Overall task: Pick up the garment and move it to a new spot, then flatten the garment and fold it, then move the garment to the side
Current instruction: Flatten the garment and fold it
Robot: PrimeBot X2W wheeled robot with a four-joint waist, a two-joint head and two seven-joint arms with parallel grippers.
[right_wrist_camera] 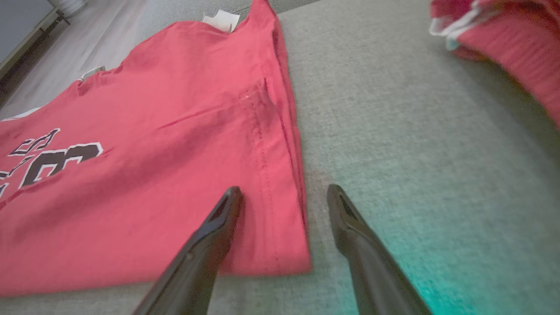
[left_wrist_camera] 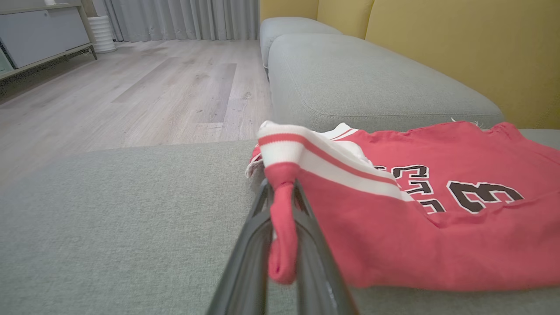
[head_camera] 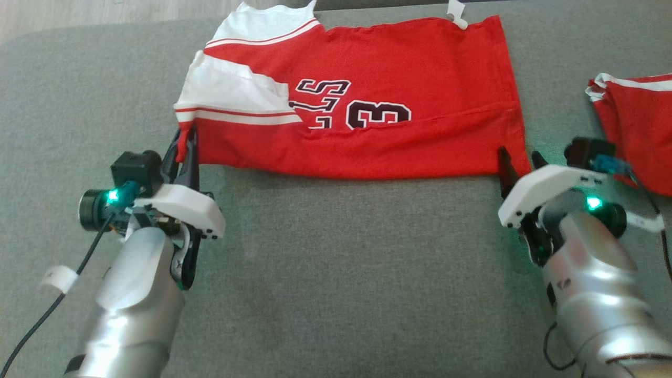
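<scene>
The garment [head_camera: 420, 68], a red jersey with white striped trim and a dark numeral 3, lies spread on the grey cushion [head_camera: 341, 262], toward 12 o'clock in the head view. Its long near edge runs from 9 o'clock to 3 o'clock. The white trimmed portion is at the 10 o'clock end, and a white label [head_camera: 457, 13] projects at the far edge near 1 o'clock. The left gripper [head_camera: 186, 139] is at the garment's 8 o'clock corner. Its two dark fingers are pressed together on a bunched strip of red cloth, which hangs between them in the left wrist view and lifts the corner slightly off the cushion. The right gripper [head_camera: 520, 153] is at the garment's 4 o'clock corner with its fingers spread wide. In the right wrist view, one finger stands over the red cloth and the other over bare cushion, with the garment's side edge between them. Contact with the cloth cannot be confirmed. A second red garment [head_camera: 640, 131] with white trim lies on the cushion at 3 o'clock, apart from the first. A wooden floor [left_wrist_camera: 131, 87] lies beyond the cushion at 11 o'clock in the left wrist view, and a yellow backrest [left_wrist_camera: 459, 43] at 1 o'clock.
</scene>
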